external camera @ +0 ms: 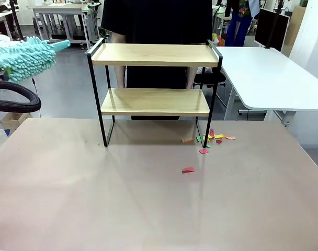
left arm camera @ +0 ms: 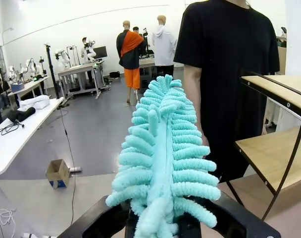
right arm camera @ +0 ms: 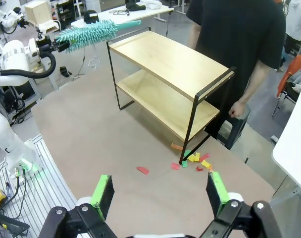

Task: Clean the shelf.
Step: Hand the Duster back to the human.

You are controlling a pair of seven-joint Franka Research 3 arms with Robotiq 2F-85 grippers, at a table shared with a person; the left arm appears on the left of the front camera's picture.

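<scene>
At the far left, the left gripper (right arm camera: 47, 46) is clamped tight on the fluffy head of a teal chenille duster (external camera: 22, 58), which hangs in the air to the left of the shelf, level with the top board and clear of it. From the left wrist the duster (left arm camera: 160, 158) runs straight out between the black fingers toward a person in black (left arm camera: 229, 74) standing at the far side.

In the middle of the table (external camera: 96, 198) stands the shelf (external camera: 155, 78), toward the far edge: two light wooden boards in a thin black metal frame on four slim legs. Both boards look bare. It looks light and stiff, and on legs that narrow it would likely skid or tip under a sideways push, so strokes ought to press down gently along the boards rather than shove at the end. The duster is soft and will bend around the raised end rails. If the rack needs steadying, a black upright or the end rail of the top tier seems the sensible hold; the board faces look smooth and offer no purchase.

Right of centre, coloured paper scraps (external camera: 211, 138) lie around the shelf's near right leg, with one pink scrap (external camera: 188, 170) nearer.

The right gripper (right arm camera: 160, 196) hovers high above the near table, its green-padded fingers (right arm camera: 103, 194) spread wide and holding nothing.
</scene>
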